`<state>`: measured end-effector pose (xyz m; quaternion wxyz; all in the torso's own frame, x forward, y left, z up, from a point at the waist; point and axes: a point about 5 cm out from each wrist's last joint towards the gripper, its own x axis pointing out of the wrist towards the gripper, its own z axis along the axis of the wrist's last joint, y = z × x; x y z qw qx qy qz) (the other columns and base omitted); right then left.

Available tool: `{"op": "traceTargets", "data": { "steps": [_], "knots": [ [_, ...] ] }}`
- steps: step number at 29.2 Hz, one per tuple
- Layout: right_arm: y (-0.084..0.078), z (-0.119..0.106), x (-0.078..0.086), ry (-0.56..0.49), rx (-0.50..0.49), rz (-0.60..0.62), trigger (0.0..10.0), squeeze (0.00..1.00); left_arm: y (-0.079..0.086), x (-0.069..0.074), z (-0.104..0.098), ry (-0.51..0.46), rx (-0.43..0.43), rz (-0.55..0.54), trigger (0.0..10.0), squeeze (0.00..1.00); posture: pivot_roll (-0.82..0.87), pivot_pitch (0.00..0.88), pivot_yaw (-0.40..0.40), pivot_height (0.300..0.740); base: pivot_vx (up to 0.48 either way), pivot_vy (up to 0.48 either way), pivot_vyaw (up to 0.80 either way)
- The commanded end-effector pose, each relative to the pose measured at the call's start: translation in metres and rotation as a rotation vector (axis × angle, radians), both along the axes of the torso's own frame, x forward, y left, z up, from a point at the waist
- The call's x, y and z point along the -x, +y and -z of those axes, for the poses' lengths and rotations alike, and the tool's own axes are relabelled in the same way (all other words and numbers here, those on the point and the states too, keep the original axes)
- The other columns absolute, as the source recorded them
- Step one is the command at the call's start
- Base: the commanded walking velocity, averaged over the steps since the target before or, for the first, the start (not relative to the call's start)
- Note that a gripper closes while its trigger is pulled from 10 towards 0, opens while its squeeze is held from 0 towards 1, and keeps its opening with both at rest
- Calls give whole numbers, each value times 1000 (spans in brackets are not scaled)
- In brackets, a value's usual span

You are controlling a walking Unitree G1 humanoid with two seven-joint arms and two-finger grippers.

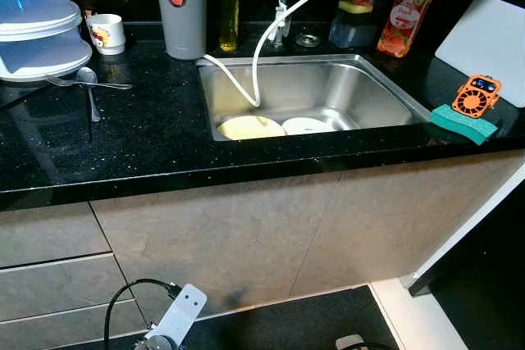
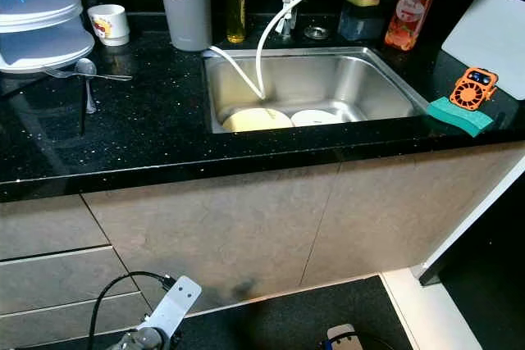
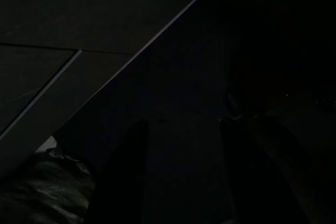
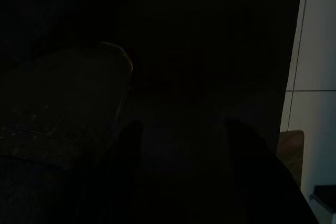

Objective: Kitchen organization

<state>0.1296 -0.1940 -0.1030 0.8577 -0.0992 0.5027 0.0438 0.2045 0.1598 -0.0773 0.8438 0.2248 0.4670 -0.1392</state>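
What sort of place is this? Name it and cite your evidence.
A home kitchen: a stainless sink holding two plates is set in a black counter, with a dish-soap bottle and a sponge nearby.

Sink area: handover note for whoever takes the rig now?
Both arms hang idle below the counter; both wrist views are dark, though each pair of jaws looks parted with nothing held.
Two plates lie in the sink.
Spoon and cup sit on the counter left of it; a green sponge sits at the right edge.
Nothing looks moved yet; all sorting remains.
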Motion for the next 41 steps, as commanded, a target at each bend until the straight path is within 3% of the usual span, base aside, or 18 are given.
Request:
{"op": "traceTargets", "data": {
  "steps": [1, 41],
  "knots": [
    [-2, 1, 3, 6, -1, 15, 10000, 0, 1, 0, 0, 7, -4, 8, 10000, 0, -6, 11, -39, 740, 0, 0, 0],
    [2, 2, 5, 11, -14, 24, 10000, 0, 3, -1, -1, 8, -12, 12, 10000, 0, 2, 31, -33, 740, 0, 0, 0]
  ]
}}
